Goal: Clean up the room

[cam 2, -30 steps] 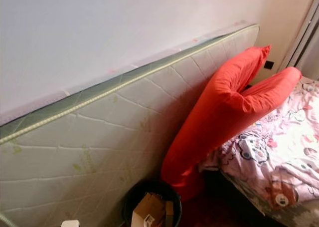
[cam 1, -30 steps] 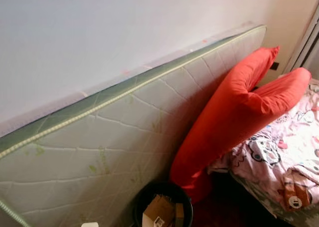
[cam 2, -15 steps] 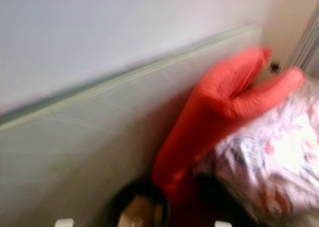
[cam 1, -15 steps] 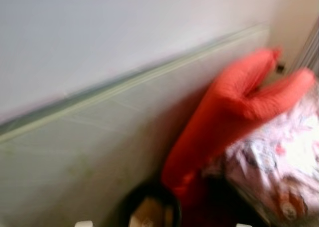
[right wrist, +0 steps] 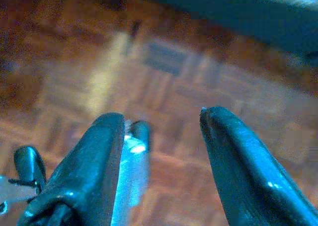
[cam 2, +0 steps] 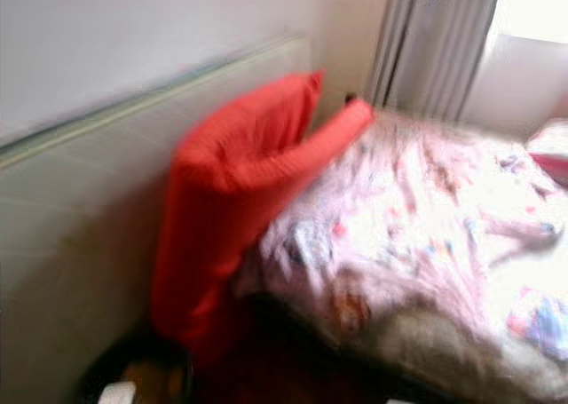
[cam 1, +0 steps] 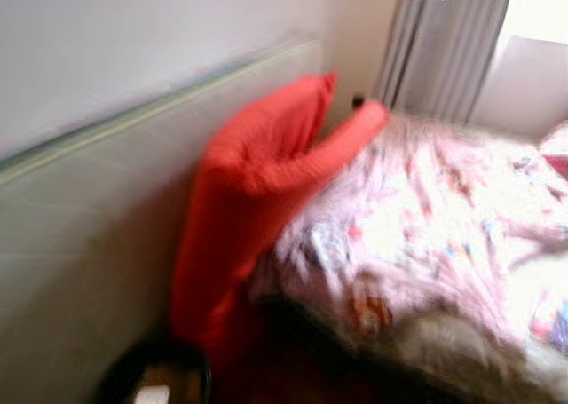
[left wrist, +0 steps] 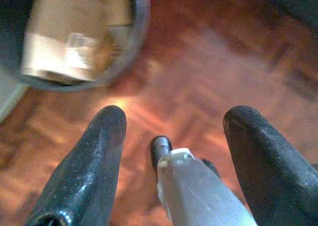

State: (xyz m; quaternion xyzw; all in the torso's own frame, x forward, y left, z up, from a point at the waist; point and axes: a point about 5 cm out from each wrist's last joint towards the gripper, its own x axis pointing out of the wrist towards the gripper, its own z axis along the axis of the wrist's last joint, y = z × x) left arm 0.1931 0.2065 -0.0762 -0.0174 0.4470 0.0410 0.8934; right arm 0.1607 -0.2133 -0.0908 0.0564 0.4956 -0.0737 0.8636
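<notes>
A long red pillow (cam 1: 253, 173) stands bent between a leaning mattress (cam 1: 80, 235) and the bed (cam 1: 426, 235), its upper end lying on the pink patterned cover. A black bin (left wrist: 74, 32) holding cardboard (left wrist: 59, 42) sits on the floor at the pillow's foot, also visible as the bin (cam 1: 155, 382) at the lower edge of the head view. My left gripper (left wrist: 175, 114) hangs open over the wooden floor beside the bin, holding nothing. My right gripper (right wrist: 160, 115) hangs open over parquet near the bed's dark base. The head views are blurred.
The mattress leans on the white wall along the left. Grey curtains (cam 1: 444, 40) and a bright window (cam 1: 537, 13) stand behind the bed. Loose bedding lies at the bed's right side (cam 2: 537, 320). A silver robot part (left wrist: 194, 186) shows below the left fingers.
The whole head view has swung to the right: the bed, curtains and window have come into sight, and the pillow and bin have shifted left. The picture remains blurred.
</notes>
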